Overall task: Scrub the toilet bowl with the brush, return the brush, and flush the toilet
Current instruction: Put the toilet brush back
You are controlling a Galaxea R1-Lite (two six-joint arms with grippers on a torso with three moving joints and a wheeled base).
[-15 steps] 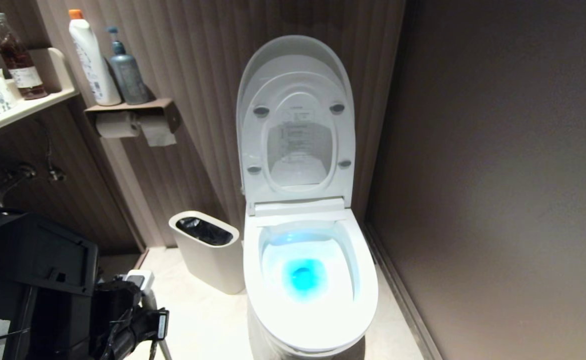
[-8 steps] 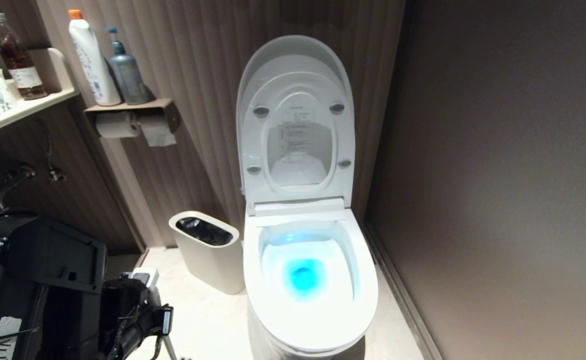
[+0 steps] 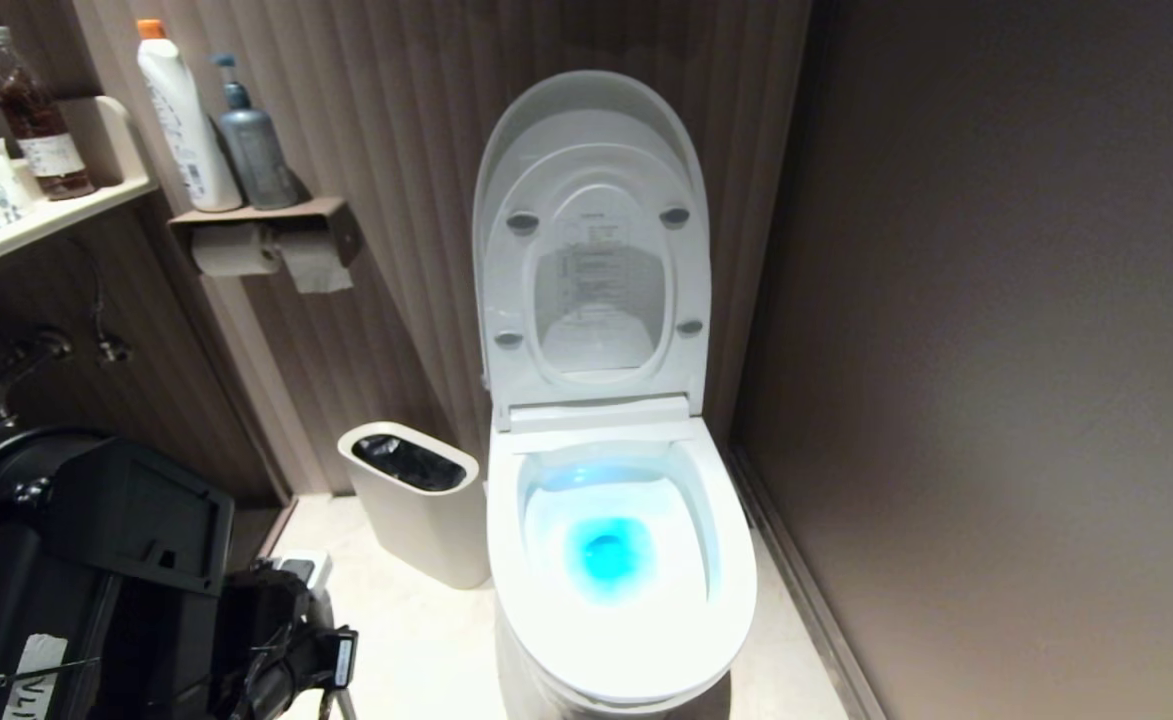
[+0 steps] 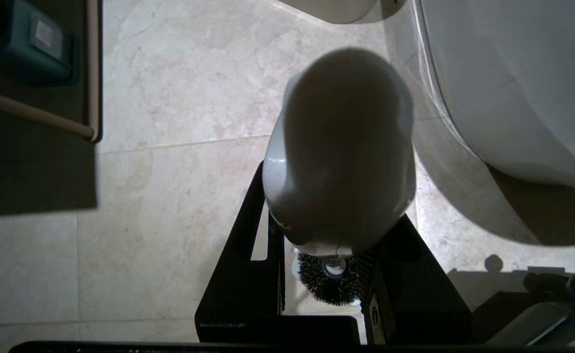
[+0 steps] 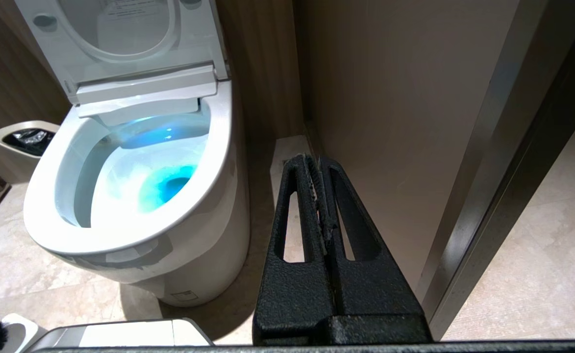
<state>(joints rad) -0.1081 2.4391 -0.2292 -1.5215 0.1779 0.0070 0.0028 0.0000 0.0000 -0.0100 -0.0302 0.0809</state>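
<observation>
The brush [image 4: 338, 162] is pinched by its white handle in the left gripper [image 4: 334, 267], bristles hung above the floor [image 4: 169, 98] beside the toilet [image 3: 621, 560]. The right gripper [image 5: 322, 196] is parked near the wall, jaws pressed together.

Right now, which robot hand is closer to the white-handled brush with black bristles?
Left. The left gripper is shut around the white-handled brush, bristles hanging below. The right gripper is shut and empty, beside the white toilet bowl.

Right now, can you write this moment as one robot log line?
left end effector: shut on brush | right end effector: shut, idle | toilet bowl: lid up
</observation>
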